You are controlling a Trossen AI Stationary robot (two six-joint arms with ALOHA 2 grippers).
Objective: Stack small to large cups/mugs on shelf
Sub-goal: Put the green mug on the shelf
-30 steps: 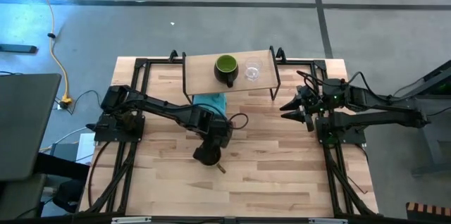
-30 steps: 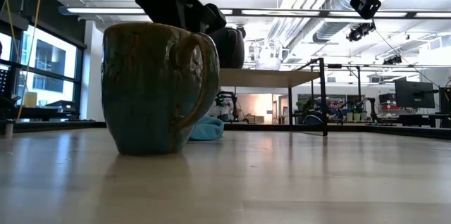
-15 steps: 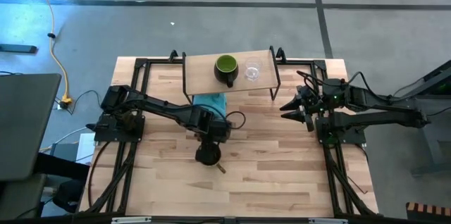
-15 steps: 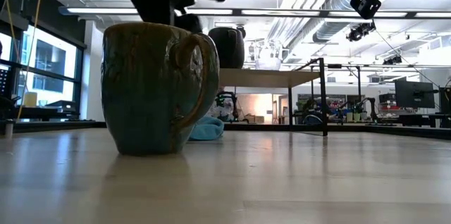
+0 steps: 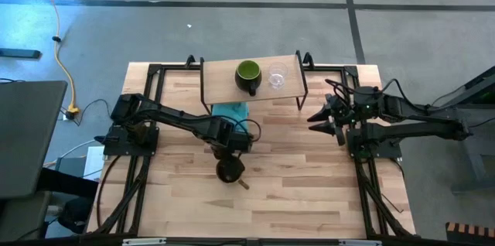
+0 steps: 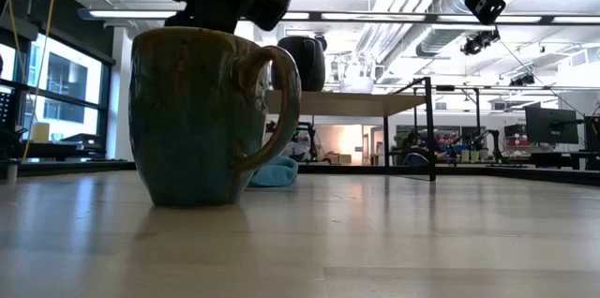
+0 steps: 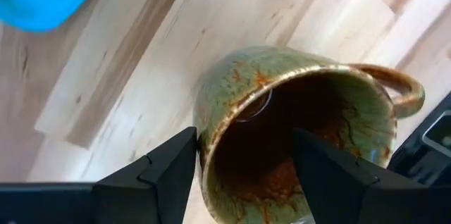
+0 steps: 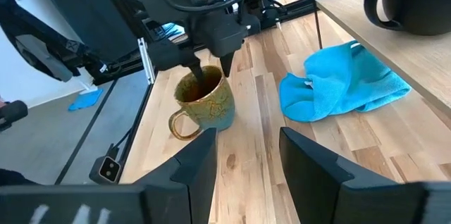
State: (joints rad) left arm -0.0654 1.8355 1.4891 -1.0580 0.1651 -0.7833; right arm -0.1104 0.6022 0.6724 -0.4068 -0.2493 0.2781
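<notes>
The brown mug [image 5: 230, 172] stands upright on its base on the tabletop, its handle [image 7: 394, 86] toward the near right. My left gripper [image 7: 244, 139] is open over the mug's far side, one finger inside the mug and one outside; it also shows in the right wrist view [image 8: 211, 69]. The shelf [image 5: 220, 80] stands at the table's far edge. On it stand the mug that is green within [image 5: 248, 74] and the clear glass cup [image 5: 277, 77]. My right gripper [image 5: 313, 120] waits open and empty at the right. My left gripper straddles the brown mug's far wall at the rim [image 7: 204, 146], on the side away from the handle. One finger [image 7: 317, 168] reaches down inside the mug and the other [image 7: 169, 171] lies close against the wall's outside. The fingers point down. The mug stands on the table.
A teal cloth [image 5: 230, 111] lies bunched on the table between the shelf and the brown mug. Black frame rails [image 5: 143, 114] run along the table's left and right sides. Bare tabletop [image 5: 302, 192] lies near and right of the mug.
My left gripper has turned at the brown mug's rim, barely shifting, uncovering the mug in the high view. The mug has turned slightly on the table: in the low view its handle now shows wider.
</notes>
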